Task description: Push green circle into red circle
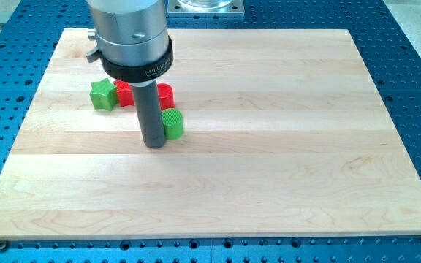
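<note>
The green circle (173, 123) stands on the wooden board at the view's upper left of centre. The red circle (165, 94) is just above it, partly hidden behind my rod; the two look close or touching. My tip (154, 145) rests on the board right beside the green circle, on its left and slightly below it, touching or nearly touching it.
A green star block (102, 94) lies to the view's left of the rod. A second red block (124, 93) sits right of the star, partly hidden by the rod. The wooden board (269, 168) lies on a blue perforated table (415, 88).
</note>
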You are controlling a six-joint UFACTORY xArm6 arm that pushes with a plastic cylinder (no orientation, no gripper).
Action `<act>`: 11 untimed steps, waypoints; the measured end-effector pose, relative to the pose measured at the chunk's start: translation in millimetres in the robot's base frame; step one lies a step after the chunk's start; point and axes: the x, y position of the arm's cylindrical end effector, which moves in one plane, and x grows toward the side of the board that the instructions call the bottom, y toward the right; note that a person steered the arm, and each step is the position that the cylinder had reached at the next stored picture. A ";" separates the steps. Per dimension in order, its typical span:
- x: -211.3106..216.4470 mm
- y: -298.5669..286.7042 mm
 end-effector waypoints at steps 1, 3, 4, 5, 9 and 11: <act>13.2 8.0; 16.7 26.2; -3.8 43.1; -23.6 39.5; -65.6 57.1; -86.0 30.8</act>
